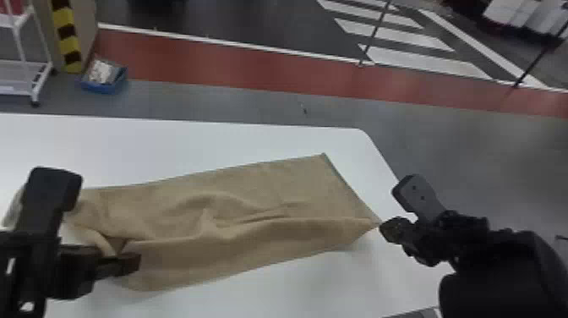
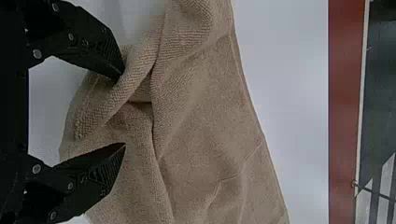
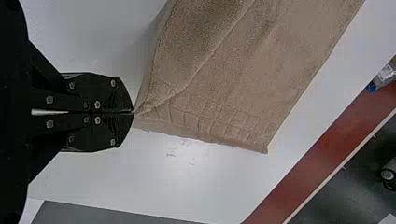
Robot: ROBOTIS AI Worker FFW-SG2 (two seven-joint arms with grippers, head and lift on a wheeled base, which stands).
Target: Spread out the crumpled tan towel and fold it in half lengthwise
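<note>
stretching across the tabletop (image 1: 177,139) in the head view, the towel (image 1: 258,203) lies as a long tan strip, flatter toward the robot's right and bunched toward its left, with a wavy ridge running along its middle. the left end effector (image 1: 129,263) sits over the bunched end, and the right end effector (image 1: 386,229) is at the near corner of the other end. past the tabletop's far edge, a blue bin (image 1: 105,84) stands on the floor (image 1: 236,101) near a white rack (image 1: 25,67) and a yellow-and-black striped post (image 1: 67,38), with a red band (image 1: 219,63) crossing behind. in the left wrist view, the left end effector is released, its two fingertips spread well apart over the towel, one right by a thick rolled fold; whether either touches the cloth, i cannot tell. a deep crease runs beside that fold, and smoother cloth spreads out past it. in the right wrist view, the right end effector is clenched, grasping the towel's corner at its very tips; the cloth fans out from that pinch, with a grid of creases near its end hem.
</note>
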